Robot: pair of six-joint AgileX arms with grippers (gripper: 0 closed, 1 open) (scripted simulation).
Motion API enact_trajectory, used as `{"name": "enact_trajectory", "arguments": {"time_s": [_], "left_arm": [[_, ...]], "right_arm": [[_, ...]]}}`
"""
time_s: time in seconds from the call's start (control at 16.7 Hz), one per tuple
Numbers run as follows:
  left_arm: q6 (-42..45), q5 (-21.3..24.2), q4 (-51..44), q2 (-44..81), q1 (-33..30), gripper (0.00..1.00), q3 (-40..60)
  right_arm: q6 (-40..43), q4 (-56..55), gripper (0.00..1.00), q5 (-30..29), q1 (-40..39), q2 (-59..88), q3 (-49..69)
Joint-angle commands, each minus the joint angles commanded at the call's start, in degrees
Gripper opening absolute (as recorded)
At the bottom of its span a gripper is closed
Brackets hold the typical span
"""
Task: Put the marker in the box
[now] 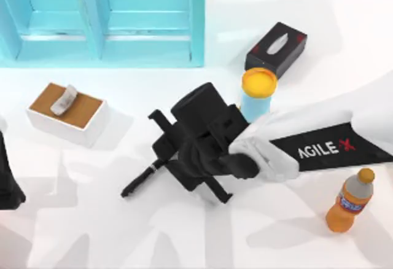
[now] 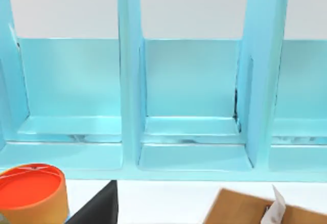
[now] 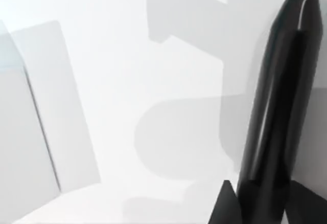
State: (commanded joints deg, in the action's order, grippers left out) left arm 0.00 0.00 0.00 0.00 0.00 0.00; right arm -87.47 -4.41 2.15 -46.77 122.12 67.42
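At worktop centre: your right claw [image 1: 161, 158] holds the marker [image 1: 140, 179], fingers either side of its upper end.
Marker: held up off worktop [image 1: 92, 232] in right claw, slanted, outside box.
Box [image 1: 147, 42]: cyan, at back, well apart from marker.
Left arm: parked at left edge.

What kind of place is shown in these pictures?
Most likely a rendered tabletop test scene, not a real room: a plain white table holding unrelated items, namely a cyan divided box, two tissue boxes, and an orange bottle, with the right gripper holding the marker.
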Motion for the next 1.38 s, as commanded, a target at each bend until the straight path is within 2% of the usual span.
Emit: {"name": "enact_trajectory", "arguments": {"time_s": [0.24,0.72,1.08,1.2,1.38], "left_arm": [[0.0,0.0,0.0,0.0,0.0,1.0,0.0],[0.0,0.0,0.0,0.0,0.0,1.0,0.0],[0.0,0.0,0.0,0.0,0.0,1.0,0.0],[0.0,0.0,0.0,0.0,0.0,1.0,0.0],[0.0,0.0,0.0,0.0,0.0,1.0,0.0]], "right_arm": [[0.0,3.6,0.0,0.0,0.0,-1.9,1.6],[0.1,19.3,0.0,0.2,0.1,-10.5,8.7],[0.1,20.2,0.0,0.2,0.1,-10.9,9.1],[1.7,20.6,0.0,1.8,1.9,-12.2,8.9],[7.1,21.9,0.0,6.9,9.2,-16.6,8.2]]}}
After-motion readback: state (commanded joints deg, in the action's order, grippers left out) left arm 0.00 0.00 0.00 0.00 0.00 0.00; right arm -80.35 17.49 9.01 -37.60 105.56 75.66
